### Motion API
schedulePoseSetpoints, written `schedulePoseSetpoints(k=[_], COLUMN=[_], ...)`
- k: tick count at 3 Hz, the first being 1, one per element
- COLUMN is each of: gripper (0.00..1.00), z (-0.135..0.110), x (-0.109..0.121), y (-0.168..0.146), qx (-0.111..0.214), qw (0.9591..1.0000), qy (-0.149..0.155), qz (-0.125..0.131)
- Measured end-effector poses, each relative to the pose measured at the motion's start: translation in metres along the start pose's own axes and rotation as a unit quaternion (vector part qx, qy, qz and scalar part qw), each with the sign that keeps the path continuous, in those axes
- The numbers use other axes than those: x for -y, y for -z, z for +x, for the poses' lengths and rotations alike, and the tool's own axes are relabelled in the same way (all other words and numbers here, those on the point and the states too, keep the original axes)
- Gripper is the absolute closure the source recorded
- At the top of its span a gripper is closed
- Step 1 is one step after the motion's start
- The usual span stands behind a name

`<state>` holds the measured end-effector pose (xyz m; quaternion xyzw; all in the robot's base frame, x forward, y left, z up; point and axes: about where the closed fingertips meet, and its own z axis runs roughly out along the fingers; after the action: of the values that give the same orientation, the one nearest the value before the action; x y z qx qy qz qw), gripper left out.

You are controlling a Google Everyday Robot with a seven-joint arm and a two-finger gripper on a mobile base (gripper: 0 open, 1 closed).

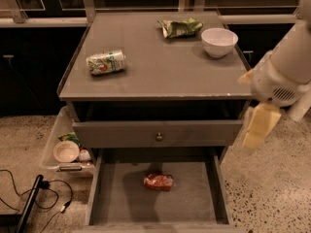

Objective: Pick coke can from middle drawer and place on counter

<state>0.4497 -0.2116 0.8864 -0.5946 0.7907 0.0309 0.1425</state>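
We are reaching: our gripper (pixel 258 130), spread open, hangs beside the counter (pixel 160 67); next we drop lower-left to the coke can (pixel 158 181) in the middle drawer (pixel 197 200).

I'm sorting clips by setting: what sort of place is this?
Probably an office kitchenette or break area: a grey cabinet counter carrying a white bowl and a white-and-green soda can, over speckled stone floor. The gripper hangs right of the cabinet.

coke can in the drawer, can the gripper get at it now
Probably yes: the coke can lies alone in the open middle drawer, nothing above it; the gripper hangs right of the cabinet.
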Motion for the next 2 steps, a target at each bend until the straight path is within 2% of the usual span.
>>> schedulePoseSetpoints(k=[1,2], gripper=[0.00,0.00], z=[0.023,0.038], x=[-0.021,-0.044], y=[-0.089,-0.168], qx=[0.025,0.055], qw=[0.9984,0.9959], qy=[-0.007,-0.002], qz=[-0.051,-0.072])
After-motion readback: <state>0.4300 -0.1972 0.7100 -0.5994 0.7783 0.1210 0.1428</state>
